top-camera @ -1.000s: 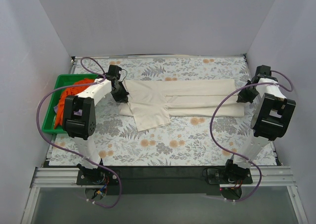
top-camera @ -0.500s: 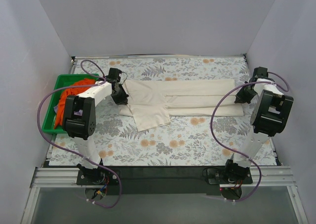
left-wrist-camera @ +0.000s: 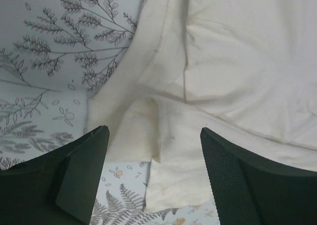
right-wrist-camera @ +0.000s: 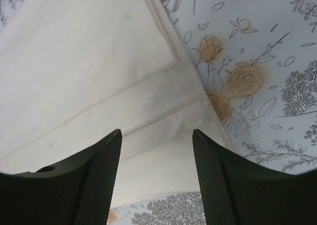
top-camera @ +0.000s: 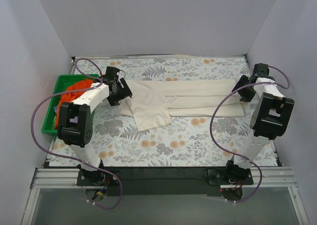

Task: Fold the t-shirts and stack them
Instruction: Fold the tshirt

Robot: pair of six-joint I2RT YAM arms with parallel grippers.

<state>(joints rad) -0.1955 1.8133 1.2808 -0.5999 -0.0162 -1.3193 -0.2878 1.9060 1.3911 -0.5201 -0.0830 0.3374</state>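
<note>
The cream t-shirt (top-camera: 198, 96) lies folded into a long band across the middle of the floral table, with a sleeve flap (top-camera: 151, 117) sticking out toward the near side. My left gripper (top-camera: 123, 92) hovers open over its left end, the layered cloth (left-wrist-camera: 237, 61) lying loose between and below the fingers (left-wrist-camera: 74, 175). My right gripper (top-camera: 242, 86) stands open over the right end, above the stacked hems (right-wrist-camera: 74, 61); neither holds anything. An orange t-shirt (top-camera: 77, 88) is bunched in the tray.
A green plastic tray (top-camera: 64, 77) sits at the left edge of the table beside the left arm. Grey walls close in the back and both sides. Floral tablecloth (top-camera: 178, 143) shows between the shirt and the arm bases.
Both grippers went from shut to open and let go of the cream shirt's ends. The right one has drawn slightly toward the far side; the shirt stays flat.
</note>
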